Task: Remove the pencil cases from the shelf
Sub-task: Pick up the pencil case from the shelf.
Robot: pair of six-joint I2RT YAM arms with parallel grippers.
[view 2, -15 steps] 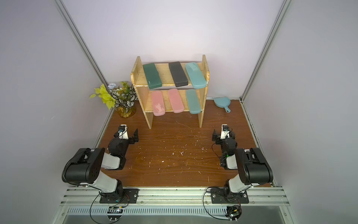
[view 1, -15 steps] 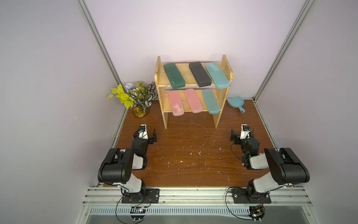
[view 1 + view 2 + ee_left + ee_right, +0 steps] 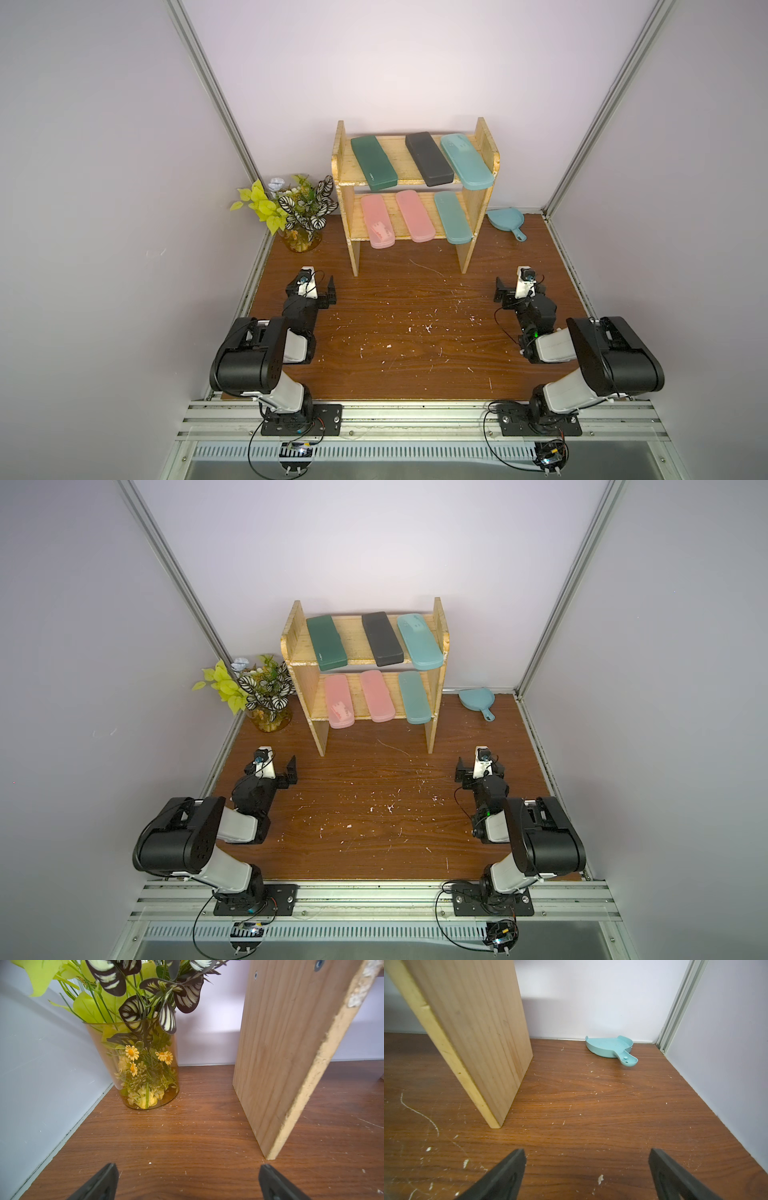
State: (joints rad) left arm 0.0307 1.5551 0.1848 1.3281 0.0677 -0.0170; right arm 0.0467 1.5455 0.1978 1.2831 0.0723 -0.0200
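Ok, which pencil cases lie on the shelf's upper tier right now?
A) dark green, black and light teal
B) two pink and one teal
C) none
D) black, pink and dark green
A: in both top views the dark green case, the black case and a light teal case lie side by side on the upper tier of the shelf.

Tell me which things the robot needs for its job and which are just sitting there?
For the job:
shelf
top tier: dark green case, black case, top teal case
bottom tier: end pink case, middle pink case, bottom teal case

Just lying about:
flower vase, beside the shelf
blue dustpan, by the back wall
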